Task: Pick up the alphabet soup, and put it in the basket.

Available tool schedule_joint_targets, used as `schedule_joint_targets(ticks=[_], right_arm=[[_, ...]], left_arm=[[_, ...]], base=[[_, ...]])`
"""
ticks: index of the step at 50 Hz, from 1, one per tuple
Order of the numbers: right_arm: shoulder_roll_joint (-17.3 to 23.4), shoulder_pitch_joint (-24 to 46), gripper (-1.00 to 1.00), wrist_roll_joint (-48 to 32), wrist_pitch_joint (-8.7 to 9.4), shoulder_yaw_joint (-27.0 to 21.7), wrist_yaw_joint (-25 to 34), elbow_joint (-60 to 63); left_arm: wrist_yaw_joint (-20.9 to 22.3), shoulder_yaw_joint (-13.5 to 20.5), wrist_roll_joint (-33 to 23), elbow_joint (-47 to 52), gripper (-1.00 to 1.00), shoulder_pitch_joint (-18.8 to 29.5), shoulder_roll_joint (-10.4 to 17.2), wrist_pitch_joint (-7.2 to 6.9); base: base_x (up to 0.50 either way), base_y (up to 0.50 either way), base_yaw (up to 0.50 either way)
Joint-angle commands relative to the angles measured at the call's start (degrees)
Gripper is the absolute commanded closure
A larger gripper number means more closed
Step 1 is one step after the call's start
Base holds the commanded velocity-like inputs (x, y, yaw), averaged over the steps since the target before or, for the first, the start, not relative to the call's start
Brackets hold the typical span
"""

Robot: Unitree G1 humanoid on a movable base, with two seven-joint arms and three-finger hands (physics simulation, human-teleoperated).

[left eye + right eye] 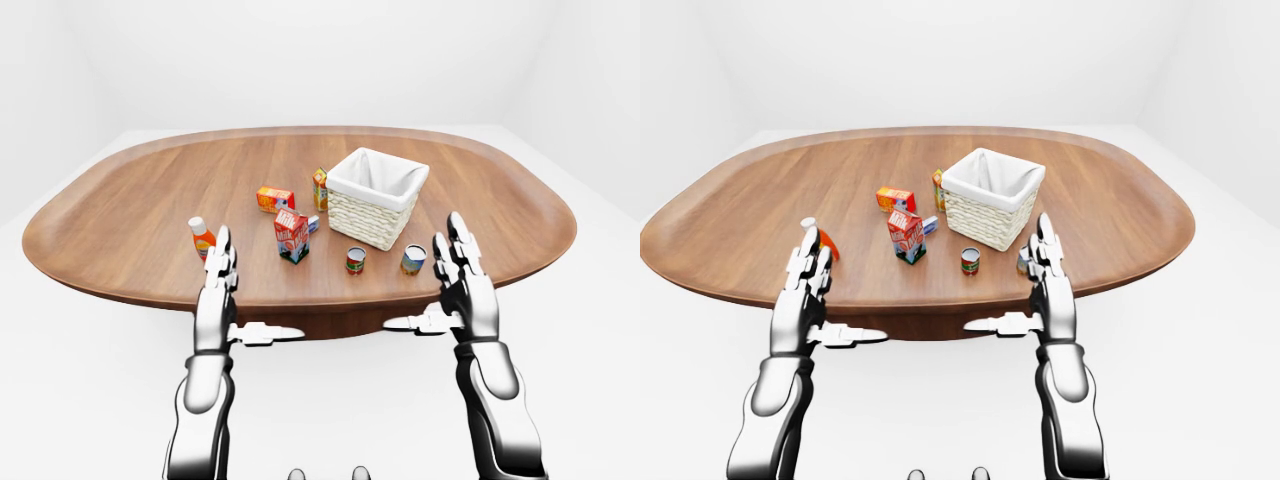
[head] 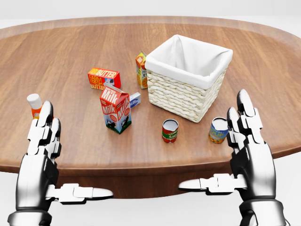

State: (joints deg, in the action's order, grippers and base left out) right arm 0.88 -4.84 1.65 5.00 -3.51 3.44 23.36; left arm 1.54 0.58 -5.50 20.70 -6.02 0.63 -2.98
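Orange bottle half-hidden behind left hand; both hands' fingers spread wide.

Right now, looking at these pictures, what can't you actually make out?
- Ketchup bottle: the left robot hand covers most of it in the head view.
- Blue-and-yellow can: label too small to read; in the right-eye view the right robot hand nearly hides it.
- Small blue box: partly behind the milk carton.
- Basket: its floor is out of sight.
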Motion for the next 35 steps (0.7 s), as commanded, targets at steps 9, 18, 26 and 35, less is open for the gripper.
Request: schedule_joint_targets(ticks=[9,18,26,35], right_arm=[[-0.1,-0.7,-1.00,0.0,0.00,-0.5,0.5,3.1],[-0.1,-0.7,-1.00,0.5,0.00,-0.5,0.6,3.3],[-0.1,-0.9,-1.00,-0.4,0.00,0.0,0.6,2.8],[0.0,-0.7,-1.00,-0.9,0.00,-0.2,0.6,2.2]], left_arm=[[0.0,0.8,-0.3,4.8,-1.00,-0.9,-0.2,-1.25],[-0.2,1.0,-0.3,4.4,-1.00,-0.7,-0.2,-0.88],[-0.4,0.9,-0.5,4.1,-1.00,-0.8,-0.2,-0.59],[-0.5,0.8,-0.6,4.7,-1.00,-1.0,-0.3,-0.86]], base=[[0.00,0.00,0.00],[0.00,-0.05,0.00],[0.00,-0.44,0.00],[0.00,-0.46,0.00]])
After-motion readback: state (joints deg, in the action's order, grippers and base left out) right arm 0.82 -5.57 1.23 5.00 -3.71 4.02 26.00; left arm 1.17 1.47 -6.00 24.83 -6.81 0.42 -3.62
